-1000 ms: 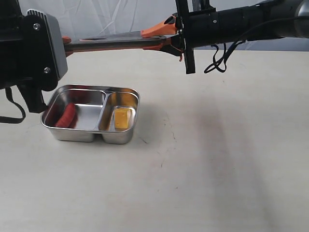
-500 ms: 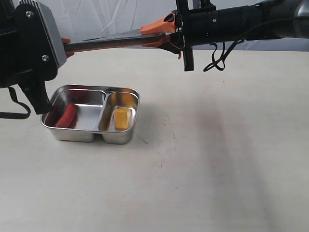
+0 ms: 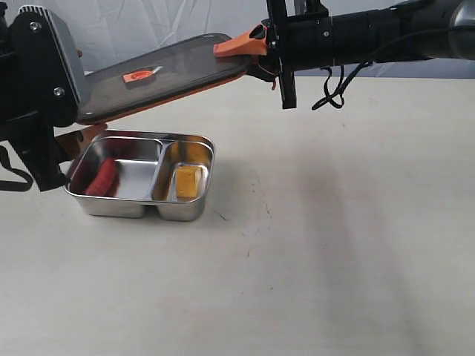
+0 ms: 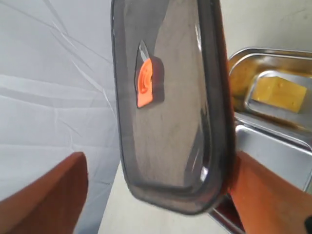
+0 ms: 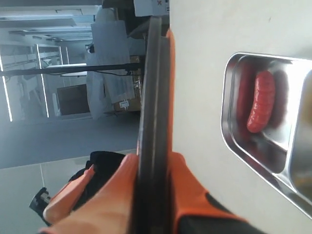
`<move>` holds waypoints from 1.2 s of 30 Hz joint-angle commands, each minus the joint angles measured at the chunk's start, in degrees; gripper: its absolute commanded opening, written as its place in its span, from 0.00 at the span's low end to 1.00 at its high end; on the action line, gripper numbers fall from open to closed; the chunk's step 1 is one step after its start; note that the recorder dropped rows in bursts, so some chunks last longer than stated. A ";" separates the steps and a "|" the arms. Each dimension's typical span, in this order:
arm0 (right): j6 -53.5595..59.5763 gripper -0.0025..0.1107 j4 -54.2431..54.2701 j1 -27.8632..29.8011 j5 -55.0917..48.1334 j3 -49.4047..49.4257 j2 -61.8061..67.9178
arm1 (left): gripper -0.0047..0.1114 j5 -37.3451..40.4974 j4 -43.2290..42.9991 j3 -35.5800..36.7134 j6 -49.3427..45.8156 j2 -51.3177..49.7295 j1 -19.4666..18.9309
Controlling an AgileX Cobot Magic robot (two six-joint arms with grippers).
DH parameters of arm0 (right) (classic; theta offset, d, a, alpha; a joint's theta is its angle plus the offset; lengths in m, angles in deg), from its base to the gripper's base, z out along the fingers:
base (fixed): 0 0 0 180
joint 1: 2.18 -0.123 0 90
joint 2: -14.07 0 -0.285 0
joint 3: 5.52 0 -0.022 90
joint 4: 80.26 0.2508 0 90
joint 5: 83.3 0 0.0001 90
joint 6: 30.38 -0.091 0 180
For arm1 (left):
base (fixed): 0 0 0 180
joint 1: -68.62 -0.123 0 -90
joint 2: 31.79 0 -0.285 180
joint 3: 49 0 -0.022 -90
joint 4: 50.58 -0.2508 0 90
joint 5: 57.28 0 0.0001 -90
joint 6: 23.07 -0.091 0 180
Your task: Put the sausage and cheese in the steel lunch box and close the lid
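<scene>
The dark translucent lid (image 3: 159, 74) hangs tilted above the steel lunch box (image 3: 141, 210), with its orange valve (image 3: 137, 75) facing up. My right gripper (image 3: 249, 55) is shut on the lid's right end; its fingers (image 5: 195, 195) pinch the lid's edge (image 5: 155, 97). At the lid's lower left end my left gripper (image 3: 82, 96) stands open. The lid (image 4: 170, 107) lies between its spread fingers (image 4: 265, 195) and leans on one of them. The red sausage (image 3: 102, 176) lies in the box's large compartment and the yellow cheese (image 3: 186, 181) in the small one.
The lunch box sits at the left of a pale tabletop (image 3: 319, 245). A white cloth backdrop (image 3: 171, 22) hangs behind it. The left arm's black housing (image 3: 37, 81) hangs close over the box's left end.
My left gripper has opened wide and let go of the lid. The lid's left end has dropped, so the lid now slopes down to the left. The right gripper has kept its hold.
</scene>
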 commanded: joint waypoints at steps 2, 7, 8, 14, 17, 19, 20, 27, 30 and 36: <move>2.13 0.01 1.40 0.07 3.57 0.07 -0.09 | 0.69 8.10 0.91 0.14 0.71 3.70 -0.15; 3.86 0.01 4.10 -0.42 6.02 0.07 -0.09 | 0.68 18.21 0.67 0.14 2.29 6.73 -0.15; 5.33 0.01 4.10 -1.40 6.22 0.07 -0.09 | 0.68 17.61 -1.69 0.14 8.43 7.20 -0.15; 9.20 0.01 4.35 -6.30 13.34 0.07 -0.98 | 0.18 14.65 -22.49 -0.07 47.95 8.32 -0.15; 11.03 0.01 4.70 -7.15 14.22 0.07 -1.80 | 0.04 18.26 -25.69 -0.43 62.45 8.32 -0.15; 11.03 0.01 4.70 -7.24 15.75 0.07 -2.37 | 0.04 21.32 -25.45 -0.67 69.04 8.32 -1.00; 11.16 0.01 4.70 -7.24 16.55 0.07 -2.80 | 0.04 22.67 -25.45 -0.67 71.36 8.32 -1.82; 11.61 0.01 4.45 -7.24 20.74 3.72 -5.01 | 0.04 17.37 -17.00 -0.76 78.11 8.32 -10.23; 16.68 0.01 9.17 -7.24 21.54 8.88 -6.30 | 0.04 11.30 -6.38 -0.76 75.77 8.32 -13.87; 24.80 0.01 10.88 -7.24 20.67 15.72 -8.91 | 0.04 10.75 19.45 -0.76 56.66 6.43 -19.03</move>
